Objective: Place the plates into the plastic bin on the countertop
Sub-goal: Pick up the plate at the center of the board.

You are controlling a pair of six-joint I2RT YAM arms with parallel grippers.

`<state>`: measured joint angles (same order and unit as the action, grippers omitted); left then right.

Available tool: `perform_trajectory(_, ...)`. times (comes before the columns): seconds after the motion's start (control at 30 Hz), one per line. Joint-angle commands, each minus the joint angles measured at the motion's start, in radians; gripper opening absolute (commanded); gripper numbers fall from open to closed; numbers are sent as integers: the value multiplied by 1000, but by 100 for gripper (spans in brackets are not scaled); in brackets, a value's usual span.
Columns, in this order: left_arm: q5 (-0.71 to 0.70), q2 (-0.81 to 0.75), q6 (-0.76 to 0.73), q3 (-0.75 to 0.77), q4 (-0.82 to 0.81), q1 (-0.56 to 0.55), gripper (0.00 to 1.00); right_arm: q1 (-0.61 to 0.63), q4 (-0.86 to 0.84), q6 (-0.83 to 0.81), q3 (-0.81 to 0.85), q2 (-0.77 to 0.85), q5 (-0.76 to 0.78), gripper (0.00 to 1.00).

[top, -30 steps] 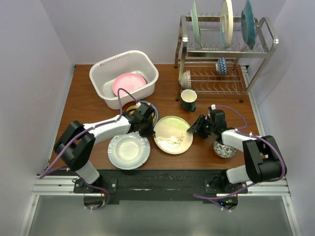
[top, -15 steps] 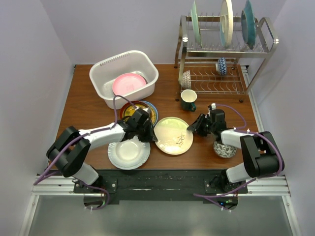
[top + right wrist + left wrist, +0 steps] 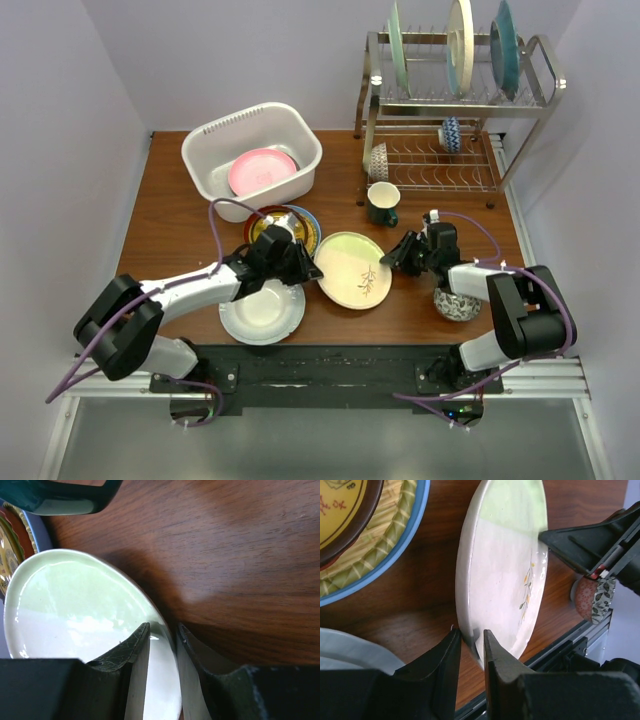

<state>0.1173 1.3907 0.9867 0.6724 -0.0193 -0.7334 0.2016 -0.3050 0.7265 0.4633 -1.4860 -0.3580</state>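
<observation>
The right hand gripped one pale green plate (image 3: 352,270) (image 3: 505,570) (image 3: 75,600) with a leaf sprig at the middle of the tabletop (image 3: 170,220). The left hand (image 3: 305,268) (image 3: 470,635) was open around its left rim, the right hand (image 3: 392,262) (image 3: 162,630) clamped on the opposite rim, and the plate sat tilted. The plastic bin (image 3: 215,135) stood at the back left with a pink plate (image 3: 263,170) inside. A white plate (image 3: 262,310) lay just beside the left hand, and a dark green mug (image 3: 382,203) stood behind.
</observation>
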Motion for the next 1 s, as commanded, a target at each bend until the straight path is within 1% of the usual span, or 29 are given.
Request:
perform_trajectory(0.0,62,-18,73,24,-300,-27,28,39,112,21,-45,-49,-113,31)
perform_trajectory(0.07,64,-18,81,13,-320,-29,28,39,112,22,-48,-48,-113,31)
perform_trajectory(0.13,65,-19,96,3,-343,-27,31,41,112,22,-48,-46,-113,31)
perform_trajectory(0.23,59,-19,112,-4,-352,-29,31,39,112,24,-45,-46,-114,31)
perform_trajectory(0.27,59,-18,113,-4,-352,-27,28,39,113,24,-43,-45,-113,31)
perform_trajectory(0.3,56,-18,113,-2,-349,-27,20,41,113,24,-45,-45,-114,31)
perform_trajectory(0.37,50,-15,113,6,-324,-29,10,41,116,22,-45,-45,-113,31)
perform_trajectory(0.4,45,-15,109,10,-311,-27,0,39,116,22,-46,-43,-111,31)
perform_trajectory(0.53,33,-10,95,33,-234,-29,0,39,118,22,-45,-43,-111,34)
perform_trajectory(0.63,19,-16,89,42,-199,-27,0,41,121,21,-40,-43,-119,39)
perform_trajectory(0.73,1,-28,78,58,-159,-27,0,41,124,10,-32,-37,-140,54)
perform_trajectory(0.77,-10,-30,69,62,-150,-27,0,39,122,5,-29,-31,-147,63)
perform_trajectory(0.87,-36,-42,43,98,-94,-26,0,41,119,2,-37,9,-159,77)
perform_trajectory(0.97,-48,-47,26,131,-51,-23,0,39,138,-6,-38,61,-148,82)
